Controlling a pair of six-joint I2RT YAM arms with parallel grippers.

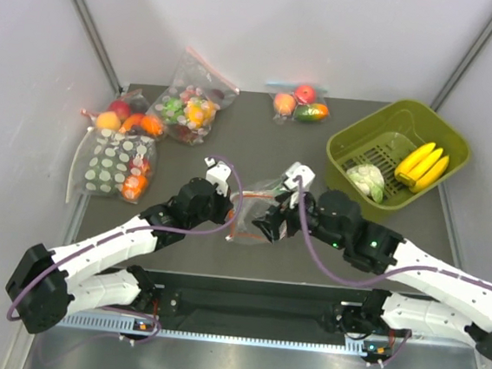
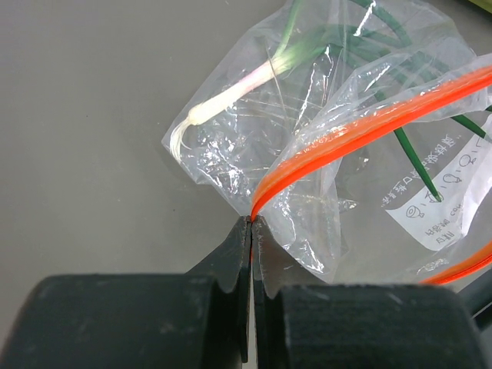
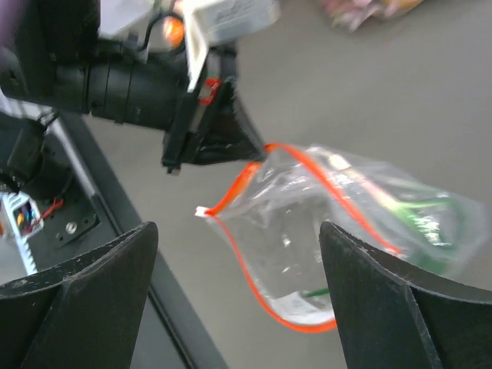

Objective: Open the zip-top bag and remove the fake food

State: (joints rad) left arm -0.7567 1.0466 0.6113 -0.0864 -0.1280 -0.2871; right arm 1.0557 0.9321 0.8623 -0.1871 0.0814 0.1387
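The zip-top bag (image 1: pixel 257 210) is clear with a red-orange zip strip (image 2: pixel 369 127), and its mouth gapes open. My left gripper (image 2: pixel 251 223) is shut on one end of the strip and holds the bag up. A fake spring onion (image 2: pixel 246 81) with green leaves lies inside. My right gripper (image 3: pixel 237 231) is open and empty, its jaws wide apart just in front of the bag's mouth (image 3: pixel 307 231). The yellow bananas (image 1: pixel 422 164) and the pale cauliflower lie in the green basket (image 1: pixel 447 134) at the right.
A white-dotted bag (image 1: pixel 113 165) and a bag of fruit (image 1: pixel 126 116) lie at the left. A bag of small multicolour pieces (image 1: pixel 188 105) and a small bag with a peach and an apple (image 1: pixel 300 105) lie at the back. White walls enclose the table.
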